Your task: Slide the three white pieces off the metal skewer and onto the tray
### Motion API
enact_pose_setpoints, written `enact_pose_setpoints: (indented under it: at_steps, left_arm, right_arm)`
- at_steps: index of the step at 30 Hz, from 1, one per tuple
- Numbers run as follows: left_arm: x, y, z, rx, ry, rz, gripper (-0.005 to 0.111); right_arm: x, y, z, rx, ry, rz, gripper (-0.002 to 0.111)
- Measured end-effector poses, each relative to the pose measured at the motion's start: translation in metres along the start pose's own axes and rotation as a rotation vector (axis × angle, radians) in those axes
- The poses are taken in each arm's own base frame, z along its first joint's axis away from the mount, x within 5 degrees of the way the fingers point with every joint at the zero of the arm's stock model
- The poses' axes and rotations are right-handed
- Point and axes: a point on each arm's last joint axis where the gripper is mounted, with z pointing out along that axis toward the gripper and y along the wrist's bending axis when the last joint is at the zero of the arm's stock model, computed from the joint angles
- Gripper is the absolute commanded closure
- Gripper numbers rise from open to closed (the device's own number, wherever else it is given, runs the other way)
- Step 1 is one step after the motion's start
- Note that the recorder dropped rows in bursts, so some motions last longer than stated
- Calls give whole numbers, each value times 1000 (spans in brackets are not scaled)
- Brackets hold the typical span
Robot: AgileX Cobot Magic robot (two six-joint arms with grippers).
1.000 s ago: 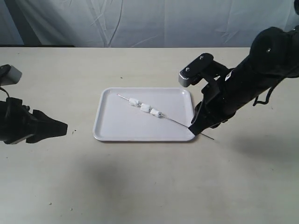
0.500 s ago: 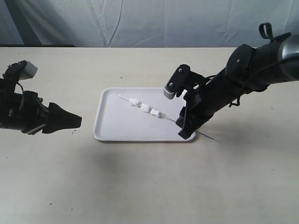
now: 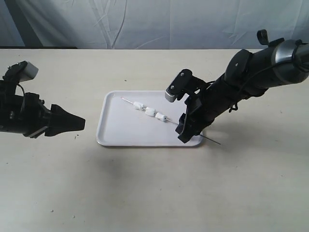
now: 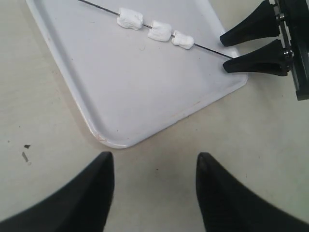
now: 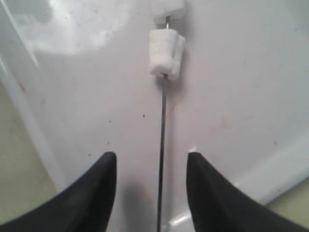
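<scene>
The right gripper (image 5: 150, 159) just moved in and opened around the stick (image 5: 162, 121), lying across the tray (image 3: 113, 133) with three white bits (image 3: 150, 112) on it, and the open left gripper (image 4: 154, 159) came closer, so grabbing looks next.

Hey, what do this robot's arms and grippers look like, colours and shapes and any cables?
The left arm and right arm are matte black, the right with a silvery-grey section. The left gripper and right gripper each carry two black fingers tapering to points. A grey camera box sits on each wrist; a black cable loops off the right arm.
</scene>
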Motion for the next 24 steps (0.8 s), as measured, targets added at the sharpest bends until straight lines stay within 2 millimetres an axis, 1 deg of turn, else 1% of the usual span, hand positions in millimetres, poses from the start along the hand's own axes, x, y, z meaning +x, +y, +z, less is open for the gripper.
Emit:
enact_pose_setpoints:
  at_steps: [5,10,16,18,19,21,22,23,24]
  left_arm:
    - [0,0,0,0,-2,-2,56]
    - [0,0,0,0,-2,-2,56]
    - [0,0,0,0,-2,-2,56]
    - [0,0,0,0,-2,-2,56]
    - [0,0,0,0,-2,-2,56]
    - [0,0,0,0,-2,-2,56]
    - [0,0,0,0,-2,-2,56]
    - [0,0,0,0,-2,-2,56]
    - [0,0,0,0,-2,-2,56]
  right_arm:
    - [-6,-3,-2,11,-29,19,65]
    - [-5,-3,0,7,-25,19,65]
    - [1,-2,12,-12,2,33,65]
    - [3,-3,16,-19,9,37,67]
    - [2,-3,16,-19,7,39,73]
    - [2,-3,17,-18,11,32,88]
    - [2,-3,17,-17,12,28,99]
    - [3,-3,17,-20,19,17,107]
    - [3,-4,17,-19,22,14,108]
